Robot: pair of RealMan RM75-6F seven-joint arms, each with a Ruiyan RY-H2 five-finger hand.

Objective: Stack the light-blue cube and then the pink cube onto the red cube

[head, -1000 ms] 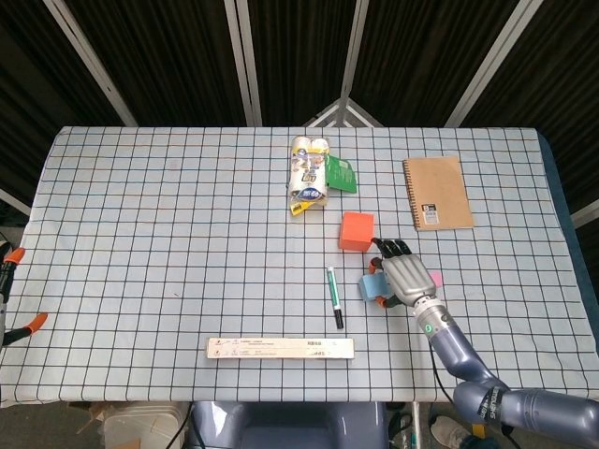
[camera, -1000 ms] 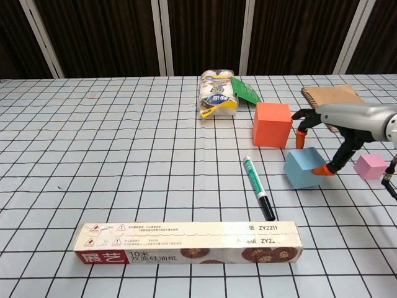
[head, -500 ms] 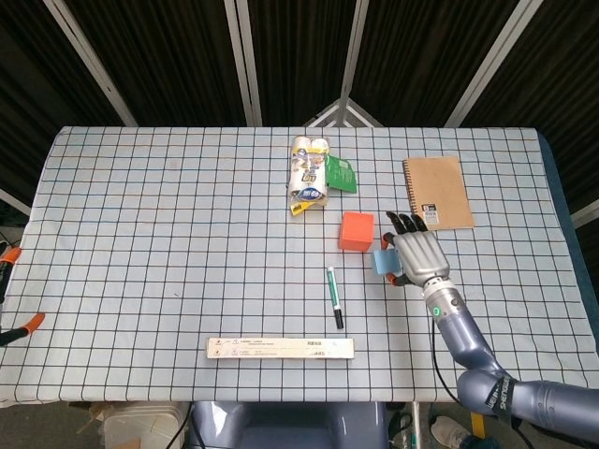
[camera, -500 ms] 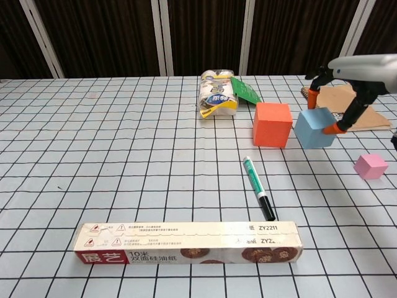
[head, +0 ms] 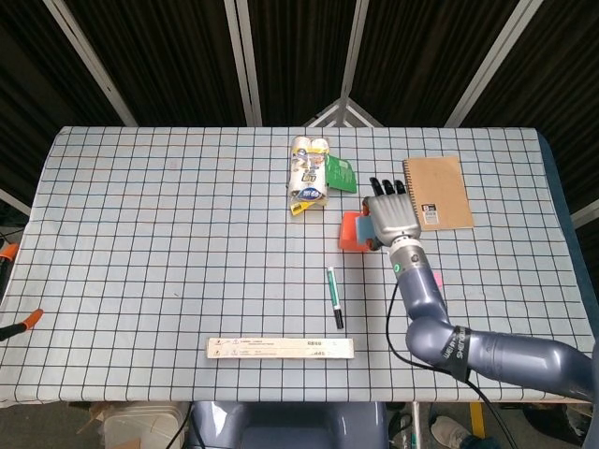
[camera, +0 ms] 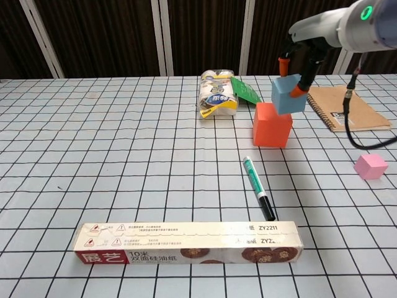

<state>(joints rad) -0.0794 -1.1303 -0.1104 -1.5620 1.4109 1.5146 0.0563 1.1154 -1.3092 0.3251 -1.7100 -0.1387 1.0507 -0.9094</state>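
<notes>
My right hand (camera: 306,45) holds the light-blue cube (camera: 289,96) tilted between orange fingertips (camera: 284,63), just over the right part of the red cube's (camera: 272,125) top. Whether the two cubes touch I cannot tell. In the head view the blue cube shows left of the right hand (head: 388,217) and covers the right side of the red cube (head: 350,231). The pink cube (camera: 371,166) lies alone on the cloth to the right, and in the head view the pink cube (head: 436,279) peeks out beside my forearm. Only orange fingertips of my left hand (head: 26,325) show, spread apart, off the table's left edge.
A green marker (camera: 258,196) lies in front of the red cube, and a long flat box (camera: 186,243) sits near the front edge. A pack of rolls (camera: 217,97) with a green packet (head: 341,174) lies behind. A brown notebook (camera: 350,109) is at the back right.
My right hand lifted the light-blue cube off the cloth and carried it up and to the left, from beside the pink cube to over the red cube. The left fingertips slid further out of frame.
</notes>
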